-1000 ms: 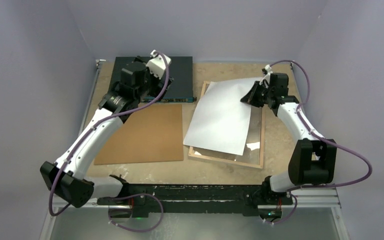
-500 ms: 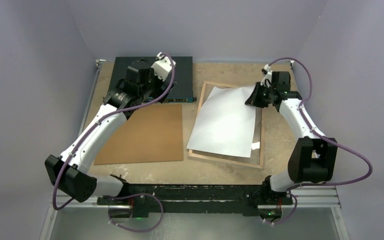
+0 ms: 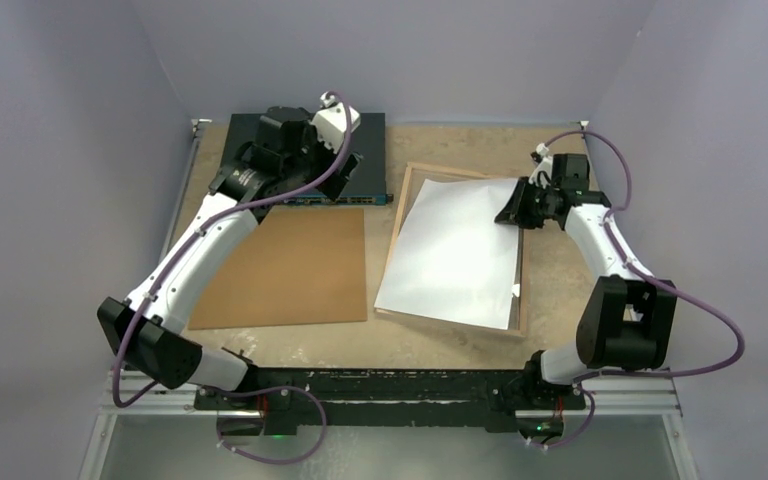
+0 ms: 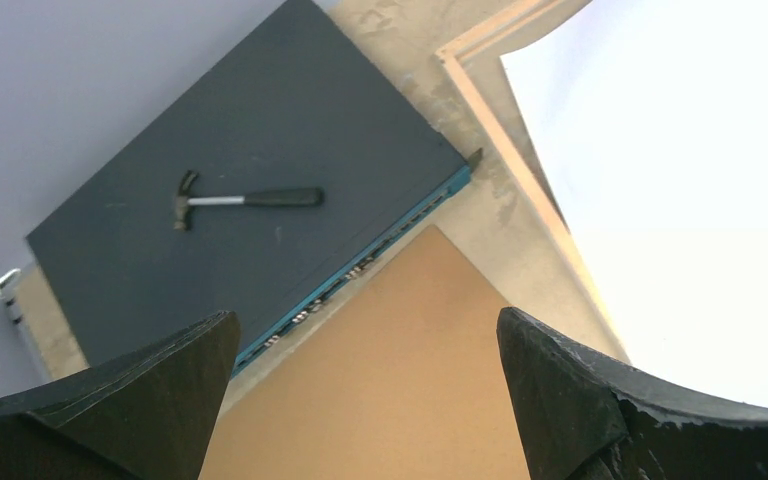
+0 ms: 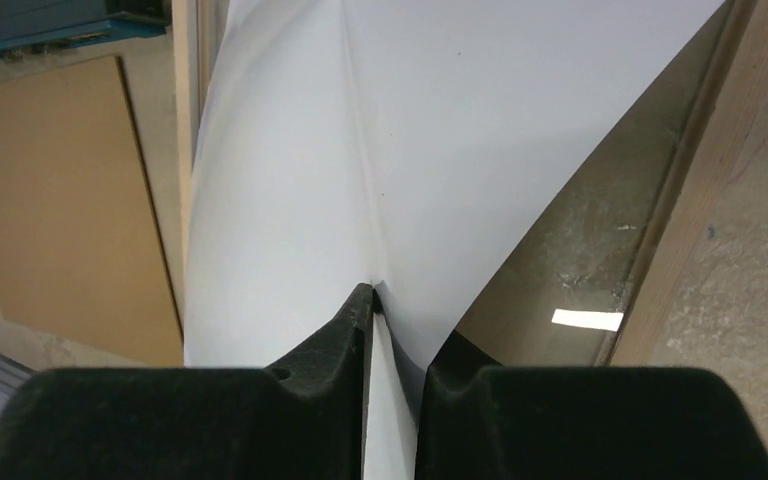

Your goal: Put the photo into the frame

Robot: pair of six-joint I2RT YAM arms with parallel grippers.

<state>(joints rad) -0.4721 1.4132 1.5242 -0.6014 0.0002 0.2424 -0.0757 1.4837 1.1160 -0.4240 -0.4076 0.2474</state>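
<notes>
I'm watching the right gripper [image 5: 372,295], whose jaws are nearly together on the far right corner of the photo [image 3: 455,250] (pale back up). It looks pinched, though I can't be sure how firmly. The sheet is lying over the frame [image 3: 523,270], stretching near-left from those jaws, its long axis slightly skewed and its near-left corner riding the left rail. The left gripper [image 4: 367,314] is hanging wide open over the dark box [image 3: 370,140], farther off.

photo [image 3: 455,250] img side hidden, frame [image 3: 522,290] pt covered
</notes>
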